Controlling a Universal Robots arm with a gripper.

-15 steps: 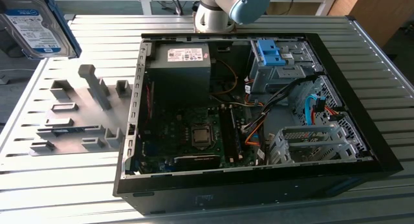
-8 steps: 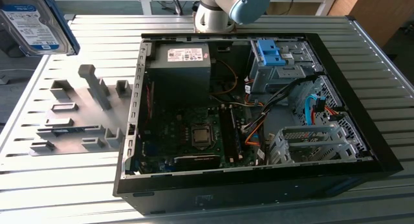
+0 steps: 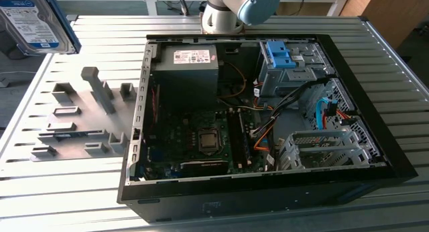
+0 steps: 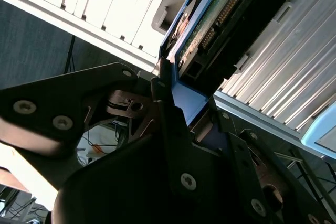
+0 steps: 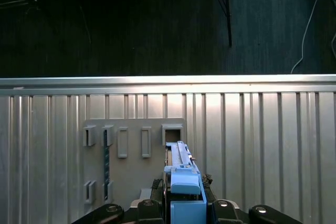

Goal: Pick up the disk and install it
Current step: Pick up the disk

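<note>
Hand (image 4: 181, 95) shut firmly on the disk (image 4: 210, 30), dark fingers (image 4: 164, 103) pressed to its blue carrier frame (image 4: 186, 100) from either side, likely so that neither label nor circuit board takes the squeeze. Beneath everything, slatted metal worktop (image 3: 100, 36), bearing the open computer case (image 3: 268, 202) laid on its side, interior facing up, presumably for access from above. Inside the case, toward its far wall, dark grey box with a white sticker (image 3: 184, 76); next to that, metal drive cage (image 3: 295, 74) topped by a bare blue bracket (image 3: 282, 53). Outside the case, just beside its wall on the exterior view's left, grey fixture plate (image 3: 74, 121) with upright slots, evidently made to stand parts on edge. Disk (image 3: 33, 21) well outside the case on that same side, high above the plate, touching nothing but the hand. Label face plain in the exterior view, along with the case's interior, neither of which appears from the wrist. Green circuit board and connector pins seen in the second wrist view instead. Seen edge-on in the first wrist view, disk (image 5: 181, 163) over the plate (image 5: 131, 171), hand (image 5: 184, 203) clamped at its near end, close to a vacant square slot (image 5: 172, 134).
</note>
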